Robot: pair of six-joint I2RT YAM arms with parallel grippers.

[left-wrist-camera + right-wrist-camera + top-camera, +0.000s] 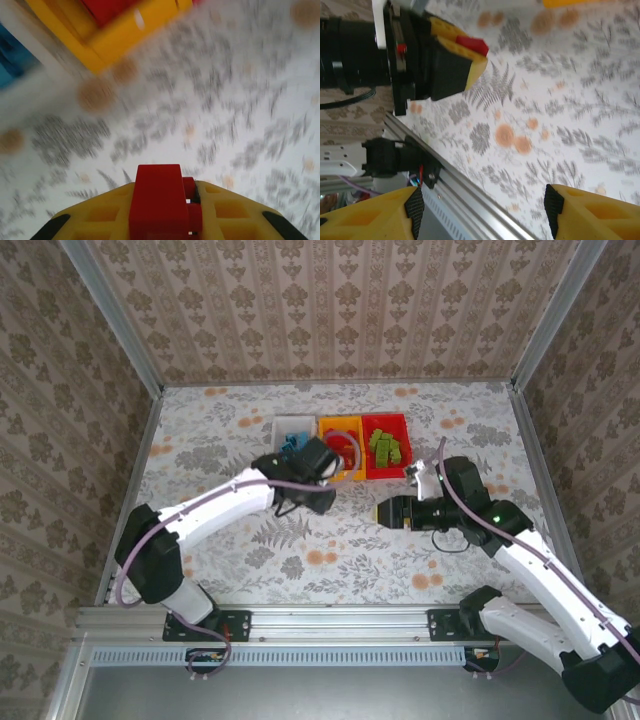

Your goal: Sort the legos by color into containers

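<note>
Floral-patterned table (250, 560) lies under the left gripper (163, 194), clamped on a red lego (154, 207) near the orange-yellow bin (341, 421), while the right gripper (484, 212) gapes wide.

- Table (250, 560) surface white, printed with grey leaves and orange flowers
- Patterned wallpaper walls (330, 310) on three sides
- Metal rail (330, 620) along the near edge
</note>
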